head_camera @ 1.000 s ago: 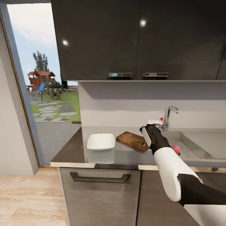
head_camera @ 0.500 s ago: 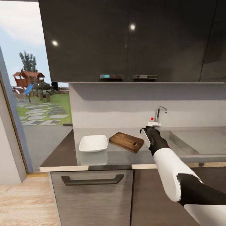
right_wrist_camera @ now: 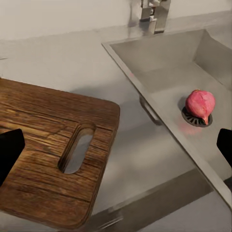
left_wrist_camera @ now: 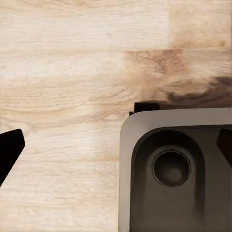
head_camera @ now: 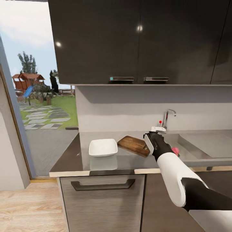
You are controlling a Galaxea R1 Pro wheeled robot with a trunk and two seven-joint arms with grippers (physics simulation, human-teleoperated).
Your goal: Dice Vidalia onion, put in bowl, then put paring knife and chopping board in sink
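The onion (right_wrist_camera: 200,106) lies in the sink (right_wrist_camera: 166,53), resting on the round drain at the basin floor, with its pointed end turned downward toward the drain grate. In the head view it shows as a pink patch (head_camera: 175,150) just past the right forearm.

The right end effector (head_camera: 151,141) hovers above the table (head_camera: 69,158), between the chopping board (right_wrist_camera: 46,145) and the sink edge. In its own wrist view the two dark fingertips sit at the far edges of the frame, so the jaws stand wide apart and hold nothing. The left end effector (left_wrist_camera: 116,145) points down at the wooden floor and a grey base part; its fingertips are likewise spread and empty.

Handling notes for the onion:
- Probably firm and light; it should tolerate a moderate squeeze.
- The skin looks smooth and the body is round, so it may roll or slip out of a shallow pinch.
- Take hold across the widest part of the body, not at the tapered tip.
- The basin walls limit the approach; a descent from above seems the better route.

The bowl (head_camera: 103,147) stands left of the board, close beside it. The knife cannot be made out.
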